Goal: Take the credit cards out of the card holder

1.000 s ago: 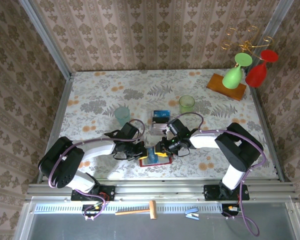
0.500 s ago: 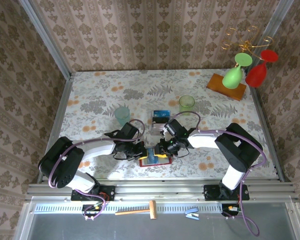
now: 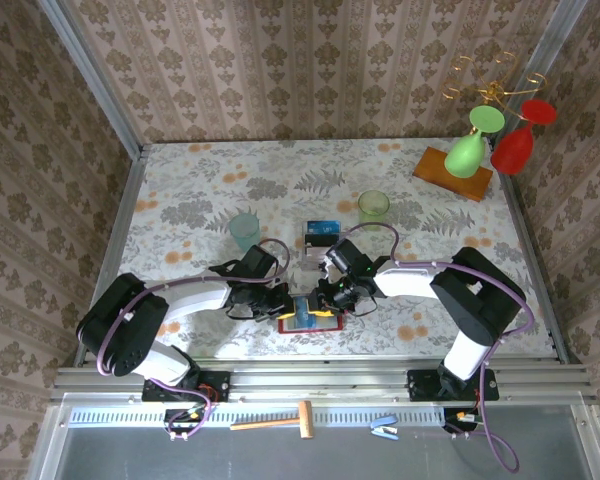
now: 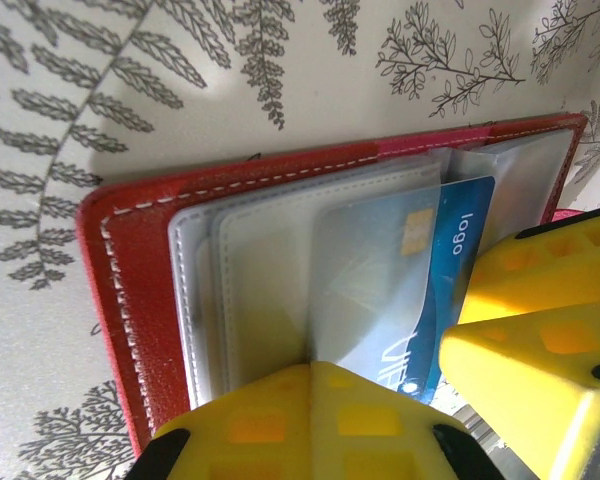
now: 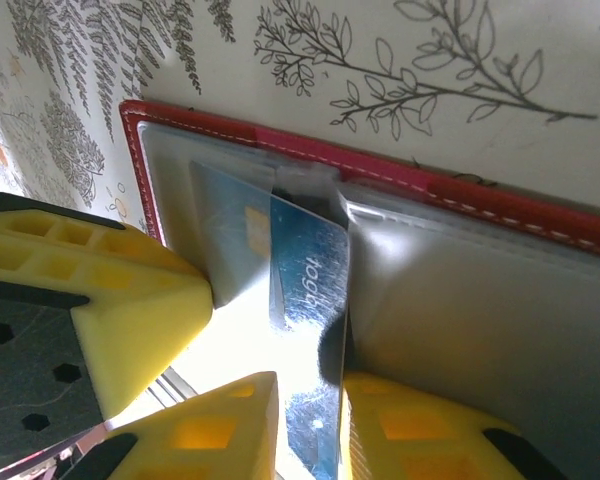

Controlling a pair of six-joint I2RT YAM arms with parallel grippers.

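Blue credit card (image 4: 450,270) poked from card holder (image 4: 120,300) toward right gripper (image 5: 310,400) | its jaws were closing on it | my left gripper (image 4: 310,400), closed empty, pinned the holder

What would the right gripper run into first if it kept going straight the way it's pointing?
The dark blue card, lying between its fingertips. The right gripper points along it into the open red card holder, so the clear sleeves probably come next, though depth is hard to judge.
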